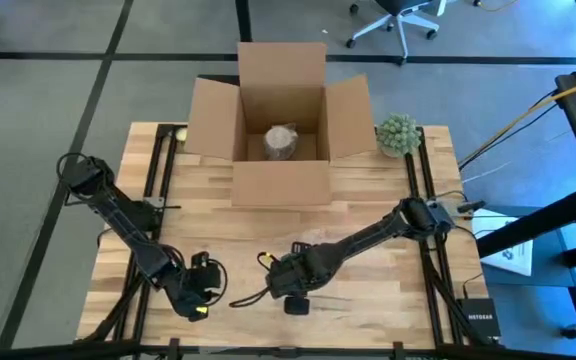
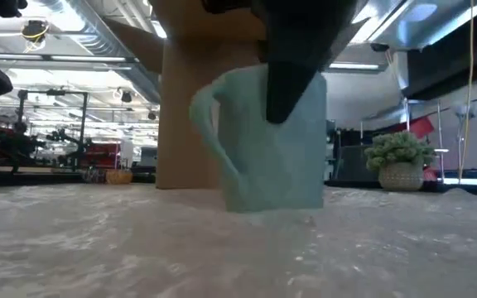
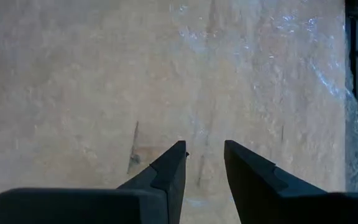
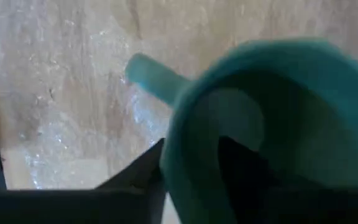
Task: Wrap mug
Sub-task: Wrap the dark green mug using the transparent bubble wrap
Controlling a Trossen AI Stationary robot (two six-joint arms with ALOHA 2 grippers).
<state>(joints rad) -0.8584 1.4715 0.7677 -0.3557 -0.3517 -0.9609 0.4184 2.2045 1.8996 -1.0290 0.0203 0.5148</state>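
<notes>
High view: wooden table [image 1: 368, 205] with a clear bubble-wrap sheet [image 2: 139, 248] lying over its near part.

Item 1, mug [image 2: 263, 145]: pale teal, standing upright on the sheet at centre of the low view, handle pointing toward the frame's left. In the high view it is sitting at lower centre, mostly hidden beneath the right arm's wrist.

Item 2, right gripper [image 4: 191, 162]: reaching in from the right of the high view to lower centre. It is clamping the mug's rim, one finger [image 4: 241, 168] sitting inside the cup and the other outside the wall.

Item 3, left gripper [image 3: 204, 158]: hovering at lower left of the high view, well apart from the mug. Its fingers are standing narrowly parted over the sheet, gripping nothing.

Item 4, cardboard box [image 1: 280, 125]: sitting at upper centre of the high view, flaps spread open, a wrapped bundle [image 1: 281, 142] lying inside.

Item 5, small potted plant [image 1: 398, 134]: standing just beside the box's right flap; in the low view it is showing at middle right.
</notes>
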